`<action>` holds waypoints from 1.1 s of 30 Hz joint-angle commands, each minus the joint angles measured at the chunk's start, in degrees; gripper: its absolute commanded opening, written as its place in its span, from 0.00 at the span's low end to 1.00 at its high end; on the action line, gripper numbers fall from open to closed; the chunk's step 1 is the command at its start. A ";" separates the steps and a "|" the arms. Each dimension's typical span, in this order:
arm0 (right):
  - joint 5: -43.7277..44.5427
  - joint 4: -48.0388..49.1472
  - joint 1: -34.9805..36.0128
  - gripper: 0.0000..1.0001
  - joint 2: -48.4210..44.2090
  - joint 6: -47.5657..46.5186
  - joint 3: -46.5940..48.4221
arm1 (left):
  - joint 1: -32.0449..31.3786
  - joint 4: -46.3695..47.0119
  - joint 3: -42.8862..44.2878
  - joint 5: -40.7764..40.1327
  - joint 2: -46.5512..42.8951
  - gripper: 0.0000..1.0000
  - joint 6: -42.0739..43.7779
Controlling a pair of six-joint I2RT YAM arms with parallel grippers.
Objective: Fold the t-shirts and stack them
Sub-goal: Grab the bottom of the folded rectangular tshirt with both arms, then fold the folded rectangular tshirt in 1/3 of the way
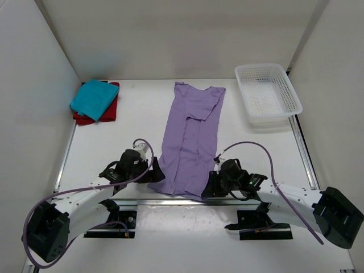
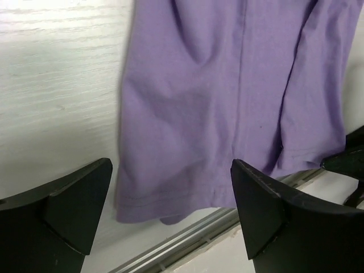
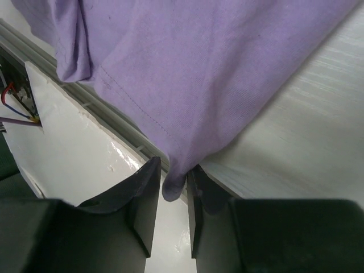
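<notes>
Your left arm [image 1: 85, 199] lies low along the near edge of the table [image 1: 131, 125], elbow out, wrist turned inward. The left tool [image 2: 170, 187] is spread wide and empty at the near left hem corner of the lavender t-shirt [image 1: 190, 136]. Your right arm [image 1: 290, 196] mirrors it. The right tool [image 3: 173, 182] is narrowed, pinching the near right hem corner. The shirt lies lengthwise mid-table, collar far. At far left, the folded teal-blue t-shirt [image 1: 94, 99] rests on the red t-shirt [image 1: 112, 110]. At far right is a white lattice basket [image 1: 267, 68].

Overhead, wrist close-ups; common lavender t-shirt [image 1: 190, 136]
</notes>
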 commanded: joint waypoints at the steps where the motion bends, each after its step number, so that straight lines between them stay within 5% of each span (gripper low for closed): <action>1: 0.68 1.77 -0.08 0.24 -0.76 -0.01 0.53 | -2.80 -1.73 -0.52 0.21 3.21 0.99 -0.61; 3: 0.95 1.86 -0.08 0.22 -1.11 0.51 0.35 | -3.60 -1.12 -0.86 -0.32 4.27 0.98 -1.04; 7: 0.86 1.86 -0.70 0.20 -2.42 0.07 -0.17 | -1.33 -1.80 -2.00 0.47 2.61 0.34 -0.87; 12: 0.16 2.03 -2.19 0.19 -2.95 -0.54 -0.79 | -2.55 -4.98 -1.39 -2.52 0.93 0.08 -0.60; 14: 0.33 1.86 -2.28 0.11 -3.31 -0.63 -1.23 | -3.52 -4.54 -2.17 -2.53 0.41 0.02 -1.30; 18: 0.77 0.63 0.08 0.00 -4.01 1.21 -1.31 | -6.06 -5.59 -2.44 -2.87 -0.99 0.00 -3.50; 25: 2.62 -3.59 8.00 0.00 -6.82 4.21 2.28 | -5.54 -14.89 -1.31 1.87 -9.78 0.00 -7.29; 29: 2.09 -7.89 1.95 0.00 -8.05 -0.97 7.29 | -0.54 -17.90 6.32 4.32 -9.54 0.00 -4.39; 33: -2.90 -8.34 -12.78 0.01 -5.09 -9.66 11.59 | 0.78 -16.15 18.96 5.30 1.68 0.00 -0.44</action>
